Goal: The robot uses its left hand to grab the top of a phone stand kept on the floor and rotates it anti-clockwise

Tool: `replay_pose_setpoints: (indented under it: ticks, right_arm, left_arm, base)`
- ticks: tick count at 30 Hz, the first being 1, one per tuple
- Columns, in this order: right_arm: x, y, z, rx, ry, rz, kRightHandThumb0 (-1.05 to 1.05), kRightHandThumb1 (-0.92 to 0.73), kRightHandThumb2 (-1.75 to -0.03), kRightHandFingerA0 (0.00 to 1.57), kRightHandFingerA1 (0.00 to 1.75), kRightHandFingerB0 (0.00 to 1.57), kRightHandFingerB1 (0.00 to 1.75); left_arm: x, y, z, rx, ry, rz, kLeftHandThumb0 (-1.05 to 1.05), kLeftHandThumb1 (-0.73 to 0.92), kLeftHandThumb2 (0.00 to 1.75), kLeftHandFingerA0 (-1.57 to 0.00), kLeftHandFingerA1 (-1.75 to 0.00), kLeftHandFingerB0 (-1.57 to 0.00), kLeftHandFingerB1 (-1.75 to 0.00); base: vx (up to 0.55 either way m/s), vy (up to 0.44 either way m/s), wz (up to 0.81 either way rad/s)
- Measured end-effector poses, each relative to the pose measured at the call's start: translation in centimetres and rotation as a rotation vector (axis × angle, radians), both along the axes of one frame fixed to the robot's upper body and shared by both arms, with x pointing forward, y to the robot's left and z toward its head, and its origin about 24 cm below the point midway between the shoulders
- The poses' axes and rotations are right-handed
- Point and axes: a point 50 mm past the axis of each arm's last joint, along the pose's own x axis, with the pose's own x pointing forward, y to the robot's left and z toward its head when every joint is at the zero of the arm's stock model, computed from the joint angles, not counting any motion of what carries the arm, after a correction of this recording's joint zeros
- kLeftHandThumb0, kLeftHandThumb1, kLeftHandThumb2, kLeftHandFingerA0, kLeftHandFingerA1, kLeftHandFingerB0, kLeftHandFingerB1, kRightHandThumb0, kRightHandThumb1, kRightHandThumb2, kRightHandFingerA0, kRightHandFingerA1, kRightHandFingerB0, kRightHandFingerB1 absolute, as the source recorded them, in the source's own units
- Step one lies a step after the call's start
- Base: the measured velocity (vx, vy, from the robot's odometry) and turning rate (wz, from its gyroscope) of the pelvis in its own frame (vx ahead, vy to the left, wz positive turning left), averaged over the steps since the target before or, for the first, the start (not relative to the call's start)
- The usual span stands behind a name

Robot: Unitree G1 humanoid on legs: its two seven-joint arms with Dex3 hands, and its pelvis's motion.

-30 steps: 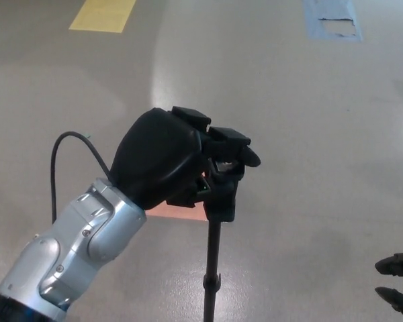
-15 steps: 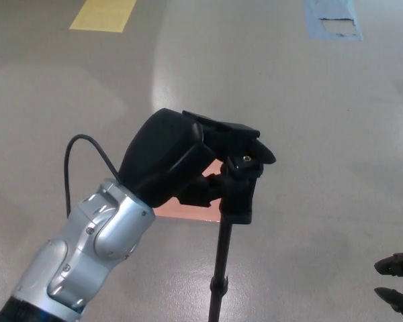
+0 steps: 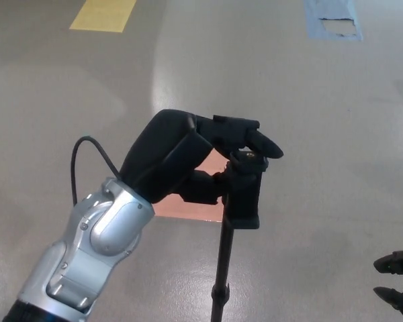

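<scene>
Left hand [image 3: 181, 157] raised mid-frame, black, palm turned toward picture right, fingers [image 3: 245, 134] curled over and closed around the top of the phone stand [image 3: 244, 191], thumb tucked beneath. Silver forearm [image 3: 91, 248] rising from the lower left corner, a black cable [image 3: 87, 151] looping off the wrist. Right hand [image 3: 397, 282] barely in at the lower right edge, only two dark fingertips showing, slightly apart, holding nothing.
</scene>
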Motion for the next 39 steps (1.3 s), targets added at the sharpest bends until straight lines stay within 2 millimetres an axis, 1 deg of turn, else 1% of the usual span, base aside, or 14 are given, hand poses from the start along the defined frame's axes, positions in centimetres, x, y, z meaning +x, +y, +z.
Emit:
replay_pose_setpoints:
  ticks: [1,8,9,13,14,25,26,29,30,32,33,34,35,39]
  right_arm:
    - [0.1,0.0,0.0,0.000,-0.001,0.001,-0.47,-0.68,-0.80,0.27,0.45,0.08,0.34]
    - [0.6,0.2,0.6,-0.005,-0.017,0.009,-0.47,-0.68,-0.79,0.27,0.45,0.09,0.34]
    - [0.6,0.2,0.6,-0.005,-0.018,0.010,-0.40,-0.80,-0.65,0.33,0.40,0.12,0.26]
    - [0.9,0.3,0.9,-0.006,-0.025,0.014,-0.40,-0.80,-0.65,0.33,0.40,0.12,0.26]
    - [0.9,0.3,0.9,-0.007,-0.026,0.015,-0.47,-0.68,-0.81,0.26,0.46,0.06,0.33]
    - [1.0,0.3,1.0,-0.006,-0.026,0.018,-0.46,-0.69,-0.79,0.27,0.45,0.09,0.33]
    - [1.0,0.3,1.0,-0.006,-0.026,0.018,-0.39,-0.80,-0.65,0.31,0.39,0.12,0.26]
    - [1.0,0.3,1.0,-0.006,-0.026,0.018,-0.40,-0.80,-0.65,0.31,0.39,0.12,0.26]
    - [1.0,0.3,1.0,-0.006,-0.026,0.018,-0.47,-0.68,-0.80,0.28,0.45,0.08,0.34]
    - [1.0,0.3,0.9,-0.005,-0.026,0.018,-0.47,-0.68,-0.80,0.28,0.45,0.08,0.34]
    - [1.0,0.3,0.9,-0.006,-0.026,0.019,-0.40,-0.80,-0.63,0.34,0.38,0.12,0.27]
    - [1.0,0.3,0.9,-0.006,-0.026,0.019,-0.40,-0.80,-0.63,0.34,0.38,0.12,0.27]
    - [1.0,0.3,0.9,-0.006,-0.026,0.019,-0.47,-0.68,-0.80,0.28,0.46,0.08,0.34]
    - [1.0,0.4,0.9,-0.006,-0.026,0.019,-0.47,-0.68,-0.80,0.29,0.47,0.08,0.34]
  left_arm:
    - [0.0,0.0,0.0,-0.009,0.011,-0.003,-0.13,0.70,0.62,-1.04,-0.63,-0.82,-0.50]
    - [0.3,0.3,0.0,-0.086,0.100,-0.022,-0.16,0.70,0.62,-1.03,-0.65,-0.83,-0.49]
    - [0.4,0.3,0.0,-0.091,0.108,-0.023,-0.16,0.70,0.62,-1.04,-0.69,-0.83,-0.48]
    - [0.6,0.5,-0.1,-0.136,0.169,-0.028,-0.17,0.68,0.61,-1.07,-0.66,-0.86,-0.49]
    - [0.7,0.5,-0.1,-0.146,0.181,-0.029,-0.16,0.69,0.62,-1.08,-0.62,-0.86,-0.49]
    - [1.0,0.4,-0.2,-0.256,0.315,-0.039,-0.16,0.68,0.61,-1.05,-0.60,-0.86,-0.52]
    - [1.1,0.4,-0.2,-0.264,0.329,-0.037,-0.16,0.67,0.61,-1.04,-0.60,-0.84,-0.52]
    - [1.2,0.5,-0.2,-0.277,0.352,-0.030,-0.15,0.68,0.60,-1.02,-0.59,-0.84,-0.52]
    - [1.2,0.5,-0.2,-0.278,0.355,-0.029,-0.13,0.68,0.60,-1.01,-0.60,-0.84,-0.52]
    - [1.3,0.5,-0.3,-0.296,0.381,-0.025,-0.13,0.68,0.60,-1.01,-0.60,-0.84,-0.52]
    - [1.3,0.5,-0.3,-0.309,0.400,-0.023,-0.12,0.67,0.60,-1.01,-0.60,-0.84,-0.52]
    - [1.4,0.5,-0.3,-0.316,0.409,-0.022,-0.12,0.67,0.60,-1.01,-0.60,-0.84,-0.52]
    - [1.4,0.5,-0.3,-0.322,0.418,-0.021,-0.13,0.65,0.60,-1.01,-0.59,-0.85,-0.51]
    - [1.6,0.7,-0.4,-0.352,0.462,-0.011,-0.13,0.65,0.60,-1.01,-0.59,-0.86,-0.51]
  base:
    - [0.00,0.000,0.00]
    - [0.00,0.000,0.00]
    - [0.00,0.000,0.00]
    - [0.00,0.000,0.00]
    - [0.00,0.000,0.00]
    - [0.00,0.000,0.00]
    - [0.00,0.000,0.00]
    - [0.00,0.000,0.00]
    - [0.00,0.000,0.00]
    - [0.00,0.000,0.00]
    - [0.00,0.000,0.00]
    - [0.00,0.000,0.00]
    - [0.00,0.000,0.00]
    - [0.00,0.000,0.00]
